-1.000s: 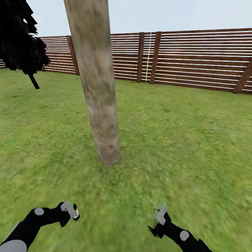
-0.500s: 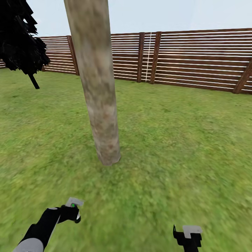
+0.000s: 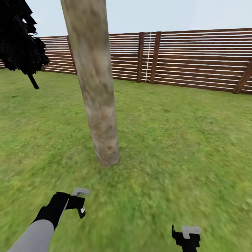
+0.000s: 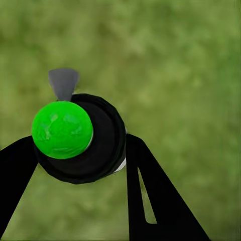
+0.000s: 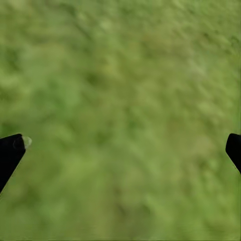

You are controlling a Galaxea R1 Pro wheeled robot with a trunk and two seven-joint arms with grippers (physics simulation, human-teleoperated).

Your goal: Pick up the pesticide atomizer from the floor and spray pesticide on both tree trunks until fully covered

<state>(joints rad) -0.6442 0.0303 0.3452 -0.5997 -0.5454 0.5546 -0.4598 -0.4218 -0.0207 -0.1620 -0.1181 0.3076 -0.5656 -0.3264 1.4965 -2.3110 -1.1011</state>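
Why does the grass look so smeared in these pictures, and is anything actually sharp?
Head view: the tree trunk and fence are fairly crisp, but the grass smears toward the lower edge. Left wrist view: the atomizer with its green ball is sharp between the left gripper jaws, with soft lawn behind. Right wrist view: the lawn is a soft blur between the dark finger tips.

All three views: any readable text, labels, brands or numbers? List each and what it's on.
None readable in any view.
Atomizer in the left gripper: green cap and black body, no label showing.
Tree trunk: mottled bark only, no sign.
Fence: plain slats, no lettering.
Right gripper: grey and black parts, no marking legible.
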